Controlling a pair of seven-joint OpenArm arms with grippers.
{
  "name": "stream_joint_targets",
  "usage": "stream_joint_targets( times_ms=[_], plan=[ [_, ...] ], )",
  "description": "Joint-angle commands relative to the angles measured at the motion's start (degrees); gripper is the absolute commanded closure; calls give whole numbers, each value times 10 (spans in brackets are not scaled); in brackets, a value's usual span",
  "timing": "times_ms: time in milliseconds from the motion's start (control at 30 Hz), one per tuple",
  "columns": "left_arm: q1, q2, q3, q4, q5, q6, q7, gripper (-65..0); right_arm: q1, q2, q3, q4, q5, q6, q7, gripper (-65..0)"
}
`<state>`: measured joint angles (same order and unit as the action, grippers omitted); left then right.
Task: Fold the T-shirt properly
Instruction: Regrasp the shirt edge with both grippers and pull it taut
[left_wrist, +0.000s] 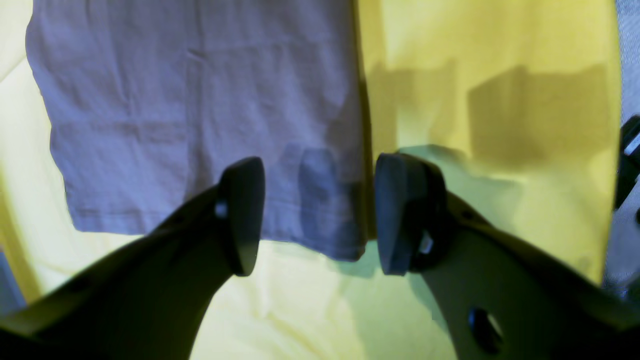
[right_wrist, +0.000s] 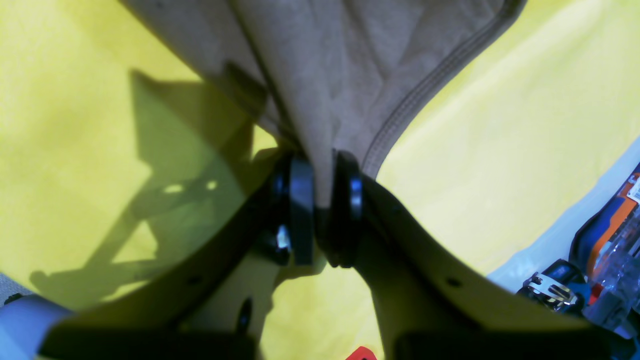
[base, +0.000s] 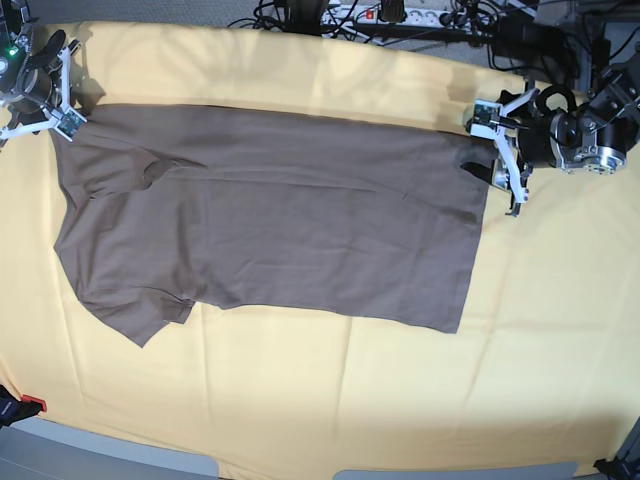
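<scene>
So the T-shirt (base: 270, 225) is lying flat on the pale yellow cloth (base: 330, 400) that covers the whole surface, folded lengthwise with the sleeves at one end and the hem at the other. The left tool (left_wrist: 317, 215) hangs right at the hem corner, pads well apart, nothing between them, one pad over the brown fabric and the other over the yellow cloth. The right tool (right_wrist: 324, 212) is at the sleeve end, up by the far corner, and its pads sit close together with a bunch of the shirt's edge between them. A tangle of cables (base: 400, 20) runs along the far side.
</scene>
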<state>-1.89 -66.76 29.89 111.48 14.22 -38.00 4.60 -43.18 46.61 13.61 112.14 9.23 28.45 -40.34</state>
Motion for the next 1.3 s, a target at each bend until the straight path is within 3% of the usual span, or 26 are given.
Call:
stream_joint_targets(
  times_ms=[0, 333, 467, 600, 667, 767, 800, 867, 1167, 1267],
  plan=[
    [-7, -13, -6, 2, 5, 5, -1, -354, 0, 10, 7, 6, -3, -6, 0, -109],
    [-7, -5, -6, -58, 17, 7, -11, -353, 0, 10, 7, 6, -2, -6, 0, -109],
    [-7, 12, -6, -64, 19, 37, -12, -340, 0, 10, 7, 6, -1, -6, 0, -109],
    [-7, 30, -6, -66, 18, 39, -12, -339, 0, 10, 7, 6, -1, -6, 0, -109],
    [-7, 34, -6, -65, 18, 39, -12, -268, 0, 10, 7, 6, -1, -6, 0, -109],
    [-9, 34, -7, -65, 18, 40, -12, -37, 0, 10, 7, 6, -1, -6, 0, -104],
    [-10, 32, -7, -65, 18, 40, -12, 0, 0, 10, 7, 6, -1, -6, 0, -90],
    [-12, 26, -7, -63, 18, 40, -12, 0, 0, 10, 7, 6, -3, -6, 0, 0],
    [-45, -12, -7, -54, -2, 39, -26, 0, 0, 12, 7, 6, -27, 7, -17, 0],
    [-48, -27, -7, -38, -49, 7, -50, 0, 0, 12, 7, 7, -22, 24, -27, 0]
  ],
)
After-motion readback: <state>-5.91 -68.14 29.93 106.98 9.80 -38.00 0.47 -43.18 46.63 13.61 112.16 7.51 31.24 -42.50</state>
